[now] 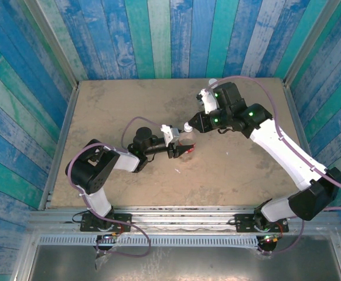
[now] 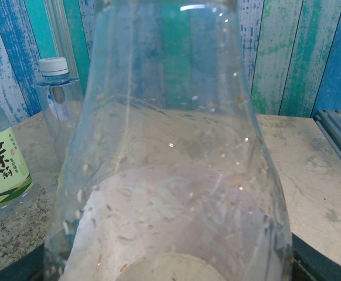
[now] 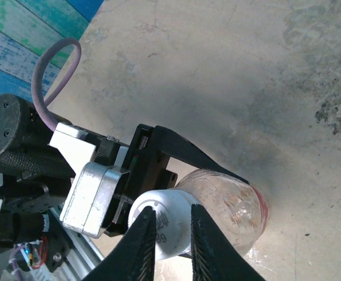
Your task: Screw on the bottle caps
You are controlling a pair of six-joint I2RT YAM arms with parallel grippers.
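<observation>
looks light, thin-walled, slippery: bottle [image 3: 235, 205] clamped around body by left gripper [image 1: 184, 150]; right gripper [image 3: 172, 219] opening at small rigid cap [image 3: 170, 201], bottom centre

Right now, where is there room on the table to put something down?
Bare table at the back left, between the wall and the left arm. More at the front, between the two arms. Crowded in the middle, where the left gripper and right gripper meet on the bottle and its cap.

Large Chinese characters, seemingly 茉莉, mark the green-yellow-labelled bottle [image 2: 0, 170]; the white cap [image 3: 170, 221] carries small printed digits, too blurred to read
</observation>
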